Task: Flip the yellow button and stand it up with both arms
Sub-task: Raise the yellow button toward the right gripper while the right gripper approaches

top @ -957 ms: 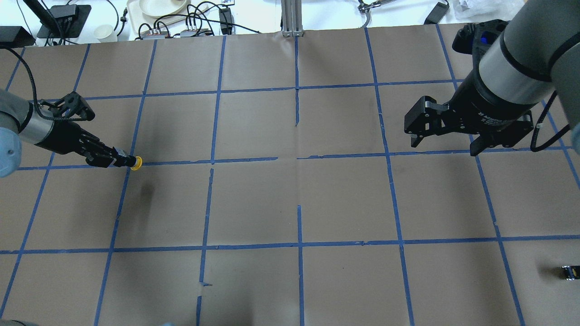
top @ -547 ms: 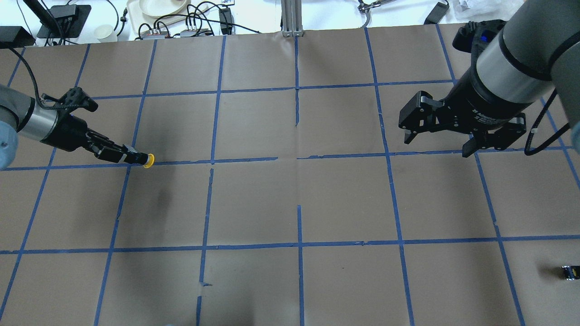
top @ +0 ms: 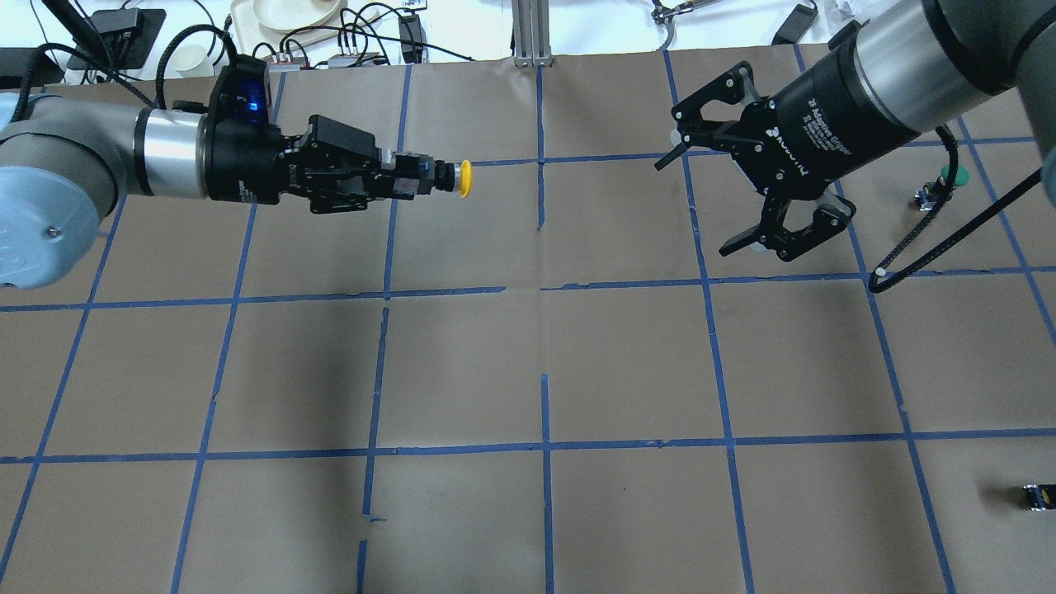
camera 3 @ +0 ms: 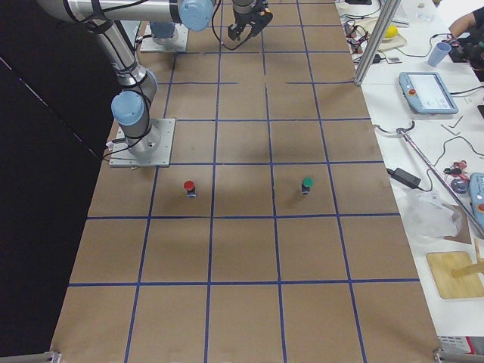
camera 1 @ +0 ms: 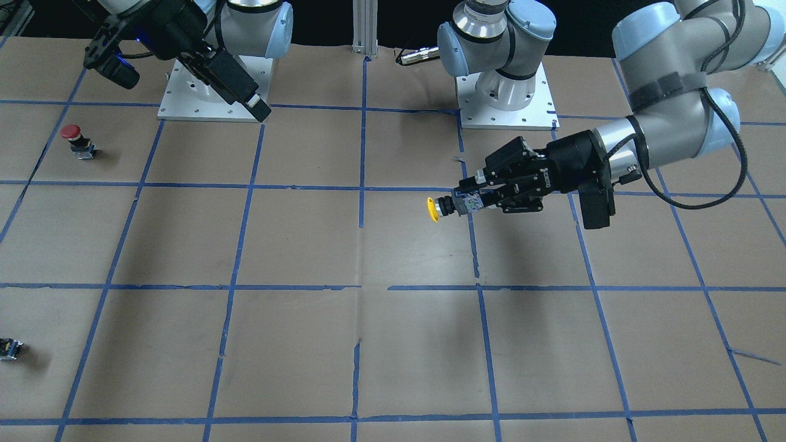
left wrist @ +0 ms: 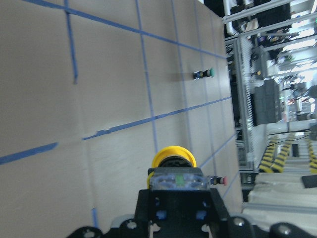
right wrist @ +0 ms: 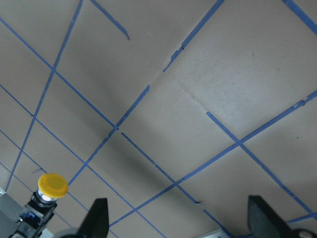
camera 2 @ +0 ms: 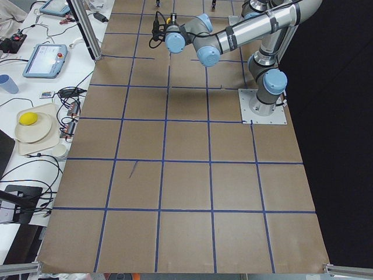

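Note:
My left gripper point(top: 408, 177) is shut on the black-grey base of the yellow button point(top: 464, 178). It holds the button sideways above the table, with the cap pointing at my right gripper. The front-facing view shows the same grasp, gripper point(camera 1: 470, 201) on button point(camera 1: 433, 209). The left wrist view shows the yellow cap point(left wrist: 173, 157) past the base. My right gripper point(top: 693, 206) is open and empty, with its jaws facing the button across a wide gap. In the right wrist view the button point(right wrist: 53, 184) sits low left, outside the spread fingers point(right wrist: 99, 218).
A red-capped button point(camera 1: 73, 138) stands on the table on the robot's right side. A green-capped button point(top: 940, 186) stands beyond it. Cables and dishes lie beyond the far table edge.
My left gripper has lifted the yellow button and carried it towards the table's middle and far side. My right gripper has turned and moved left, so that it faces the button.

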Robot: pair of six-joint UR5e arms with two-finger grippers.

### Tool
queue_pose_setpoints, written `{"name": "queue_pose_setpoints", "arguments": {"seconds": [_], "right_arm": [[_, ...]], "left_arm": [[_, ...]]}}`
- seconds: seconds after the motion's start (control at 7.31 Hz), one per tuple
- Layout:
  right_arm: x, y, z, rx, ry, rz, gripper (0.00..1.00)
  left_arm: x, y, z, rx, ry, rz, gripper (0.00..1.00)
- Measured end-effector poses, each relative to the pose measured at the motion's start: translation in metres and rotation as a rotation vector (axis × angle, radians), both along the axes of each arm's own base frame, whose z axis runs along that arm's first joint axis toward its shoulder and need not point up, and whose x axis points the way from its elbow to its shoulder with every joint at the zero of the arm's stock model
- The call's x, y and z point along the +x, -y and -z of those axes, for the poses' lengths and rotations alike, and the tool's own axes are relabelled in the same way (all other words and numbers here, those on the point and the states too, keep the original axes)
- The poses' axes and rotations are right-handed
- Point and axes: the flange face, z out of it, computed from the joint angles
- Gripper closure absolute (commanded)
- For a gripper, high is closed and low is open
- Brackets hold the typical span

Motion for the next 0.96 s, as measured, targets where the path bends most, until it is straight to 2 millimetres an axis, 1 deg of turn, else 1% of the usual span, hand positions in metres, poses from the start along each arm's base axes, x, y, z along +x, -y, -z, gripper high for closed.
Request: {"name": "queue_pose_setpoints", "arguments": {"seconds": [0.14, 0.55, 0.68, 0.96], "right_arm": [[0.001, 0.004, -0.001, 0.009, 0.048, 0.039, 0.0], [0.011, 0.012, -0.02, 0.0, 0.223, 0.119, 0.0], [0.013, 0.014, -0.026, -0.003, 0.267, 0.143, 0.0], [0.018, 0.019, -0.037, -0.007, 0.346, 0.203, 0.0]], "left_arm": [[-0.025, -0.004, -0.012, 0.042, -0.089, -0.008, 0.89], [-0.077, -0.019, -0.03, 0.064, -0.248, 0.027, 0.9], [-0.086, -0.022, -0.035, 0.055, -0.269, 0.039, 0.9], [-0.092, -0.023, -0.035, 0.051, -0.28, 0.047, 0.9]]}}
